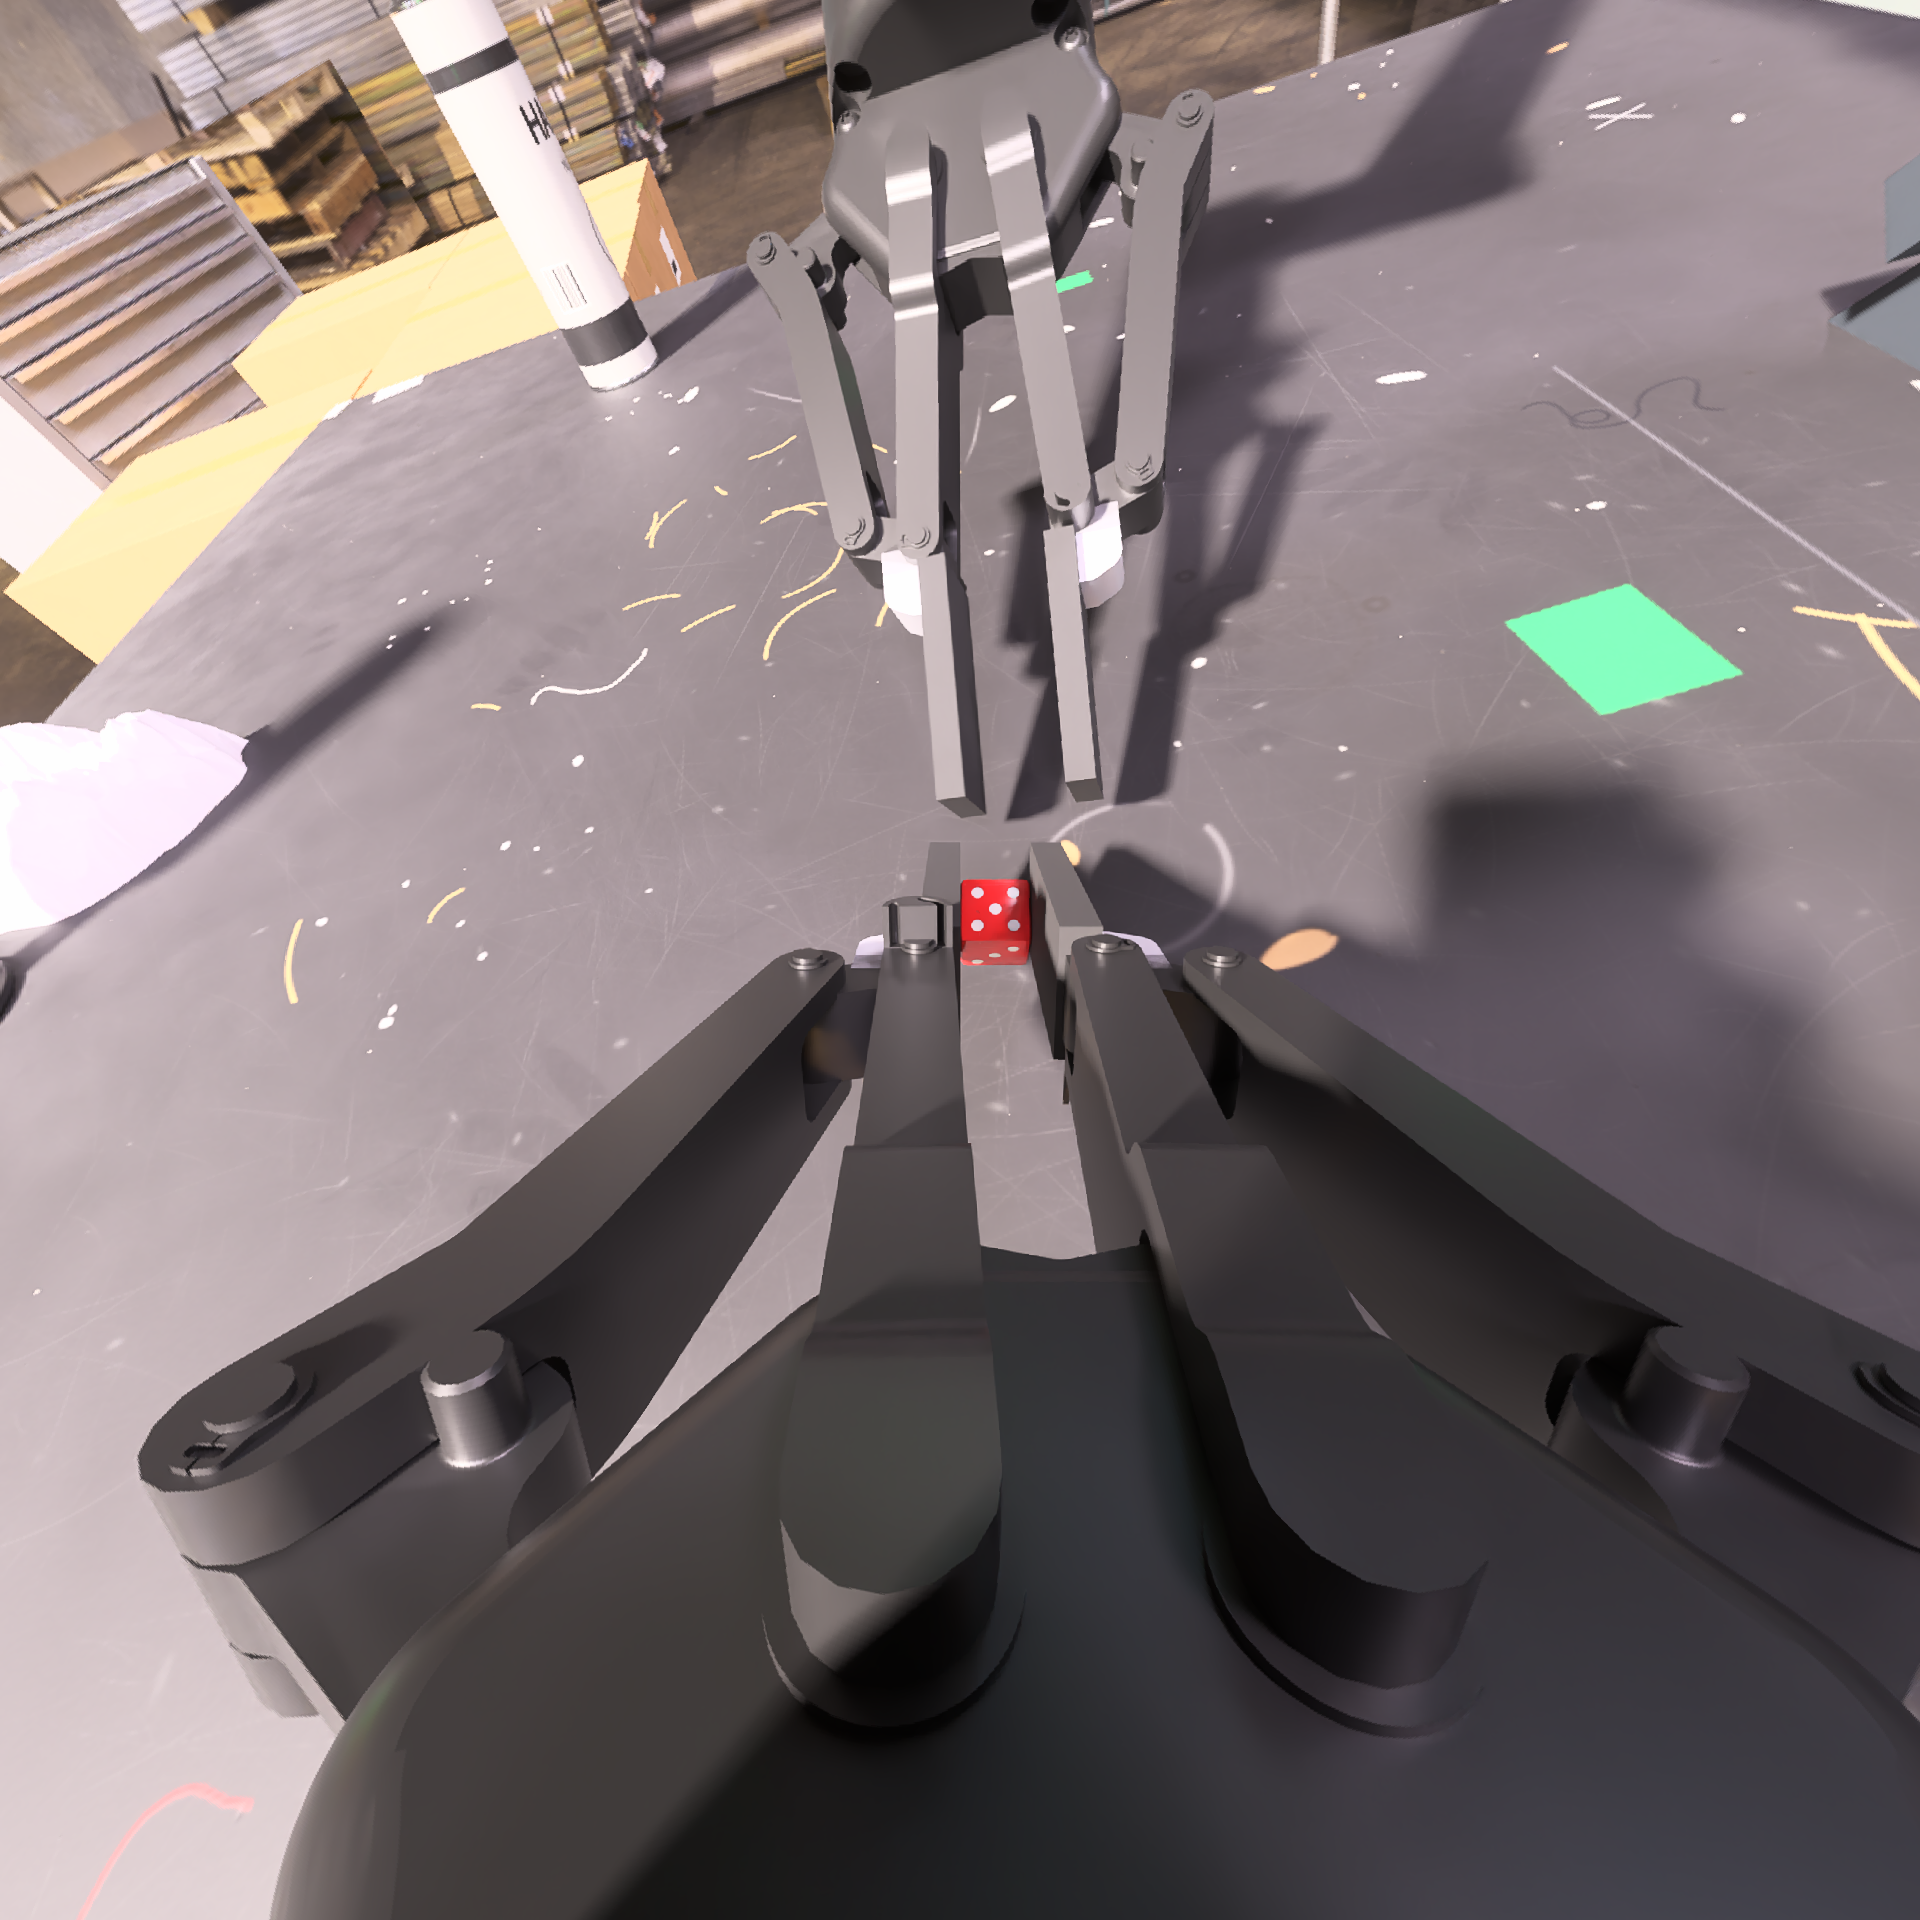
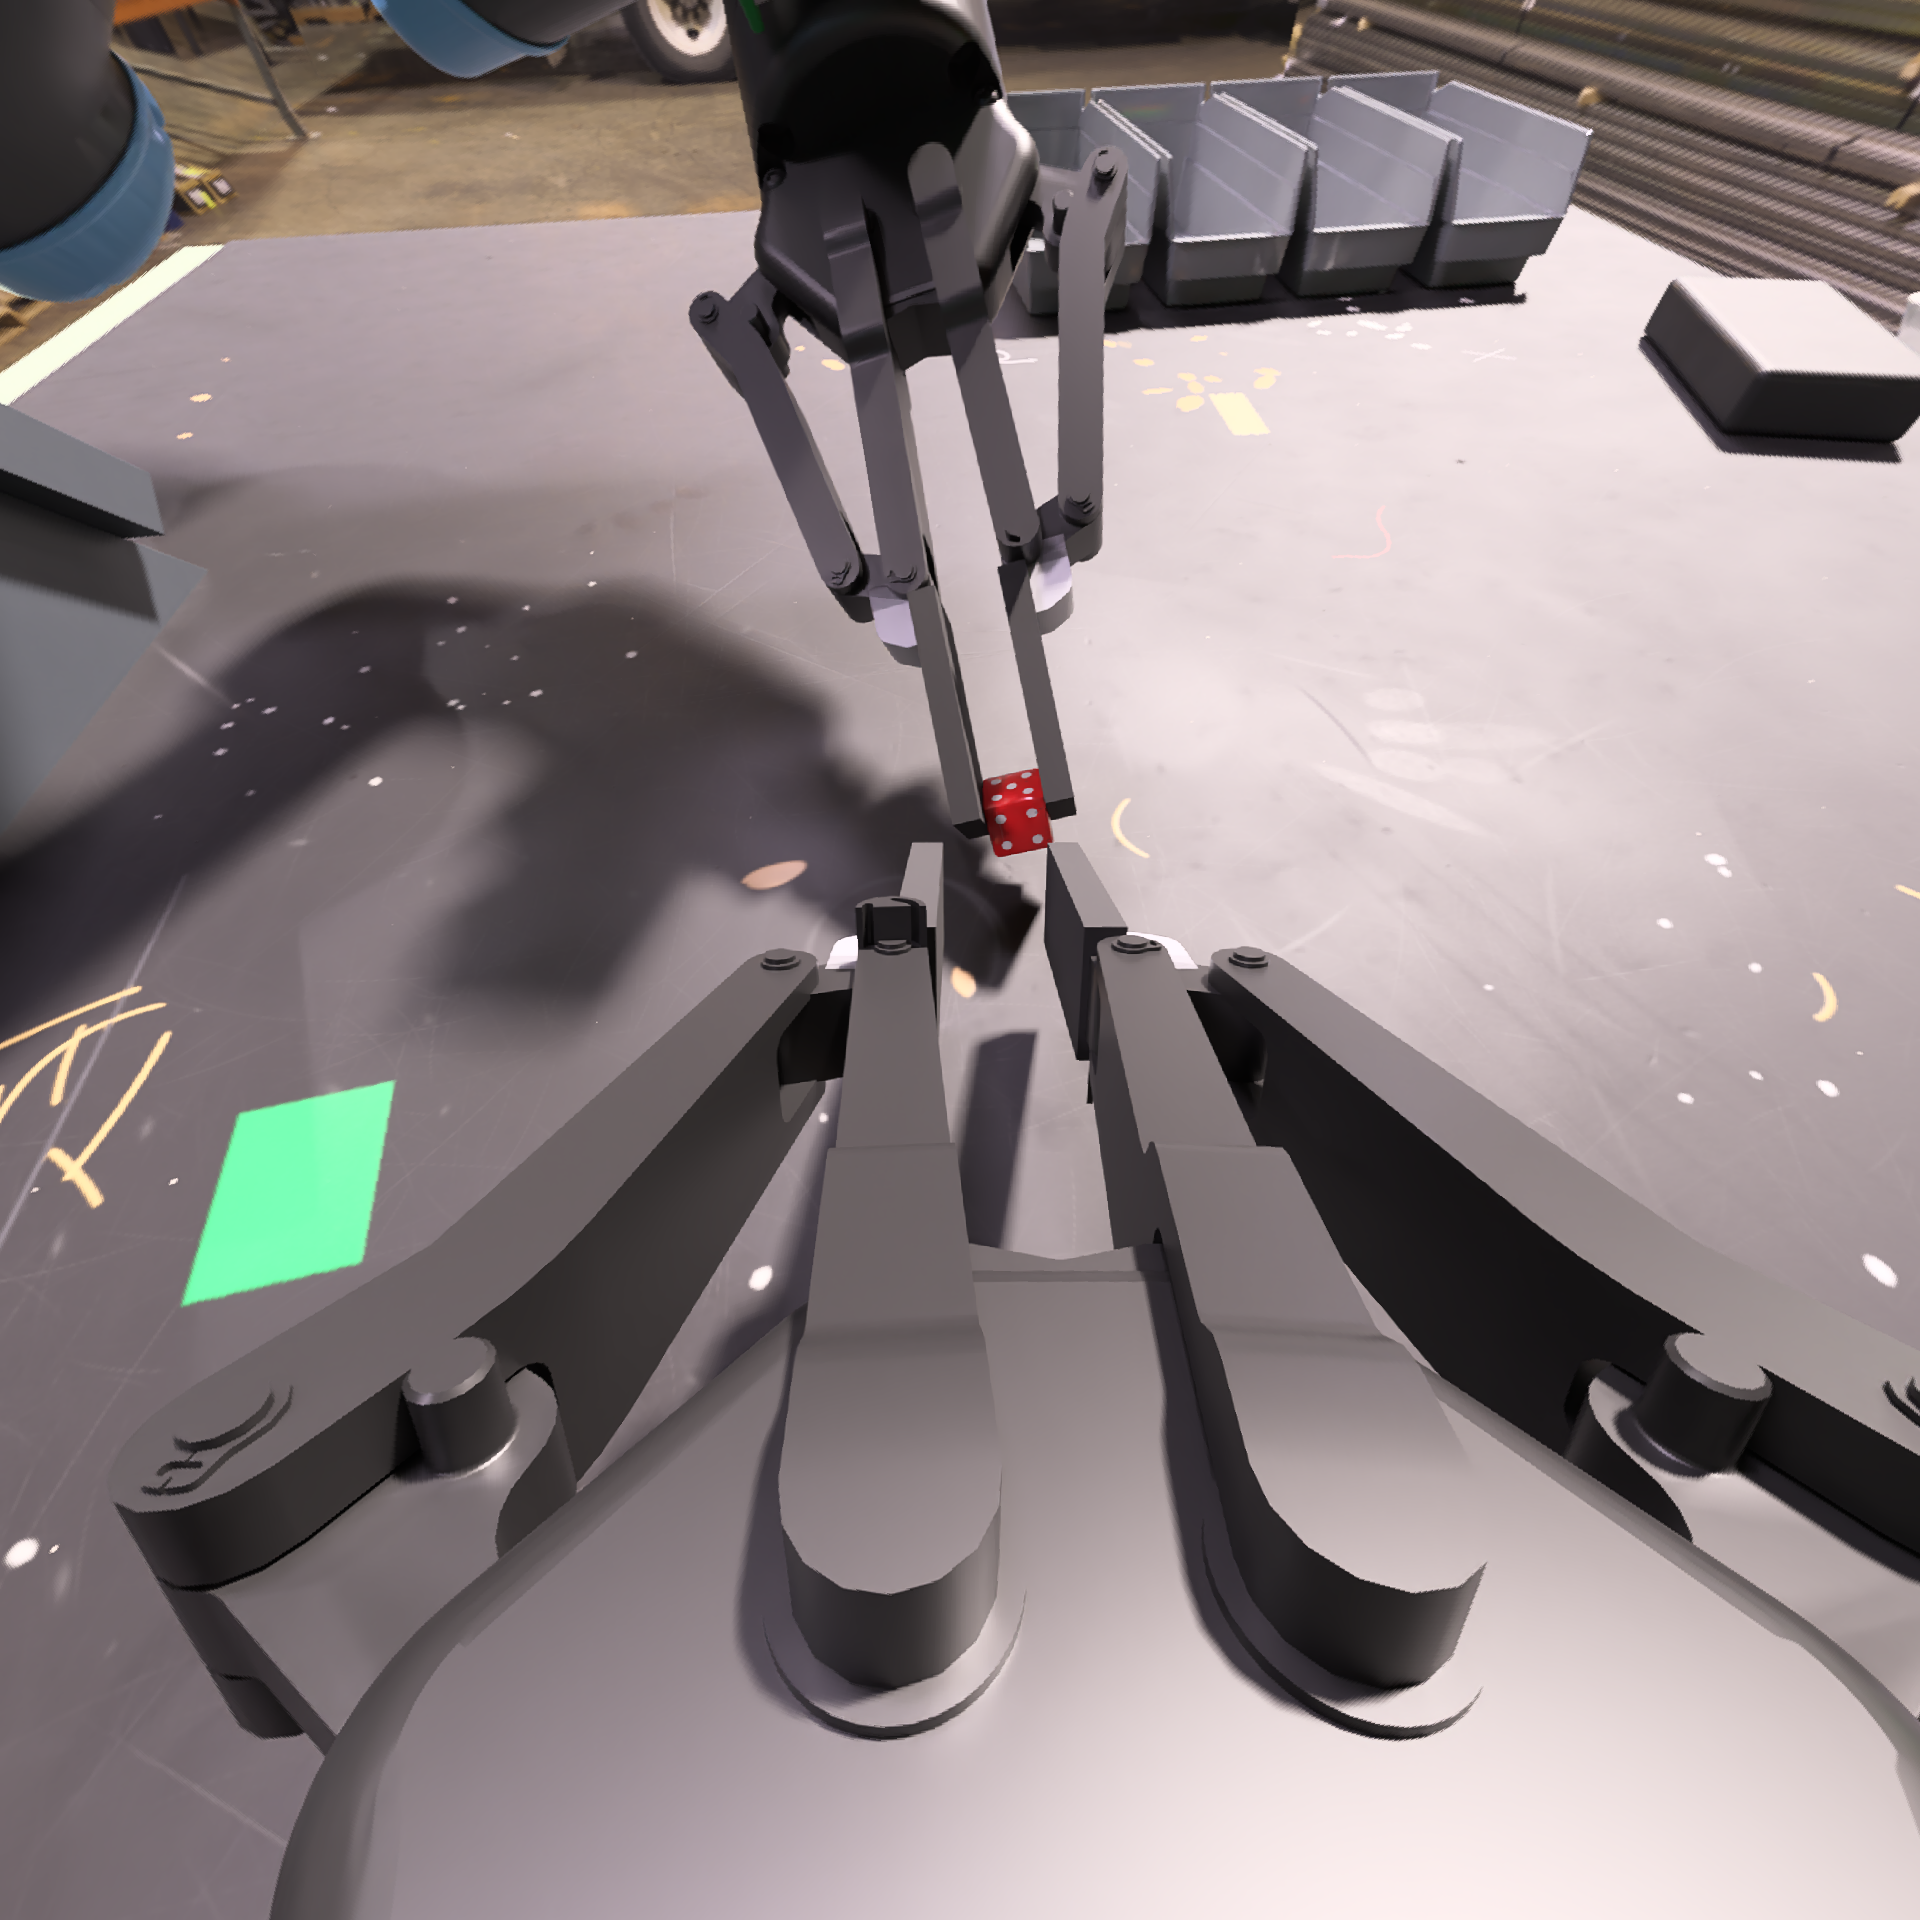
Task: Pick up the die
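The red die (image 1: 994,914) with white dots sits between the fingers of my left gripper (image 1: 994,860), which is shut on it. In the right wrist view the die (image 2: 1015,812) is pinched at the tips of the left gripper (image 2: 1018,826), seemingly just above the dark table (image 2: 1455,727). My right gripper (image 2: 992,864) has its fingers a narrow gap apart with nothing between them. It faces the left gripper tip to tip, just short of the die, and in the left wrist view it (image 1: 1023,798) hangs over the table beyond the die.
A green patch (image 1: 1621,649) (image 2: 291,1195) lies on the table. A white post (image 1: 520,187) and a white lump (image 1: 94,810) stand on one side. A row of grey bins (image 2: 1299,187) and a dark flat box (image 2: 1787,353) are on the other.
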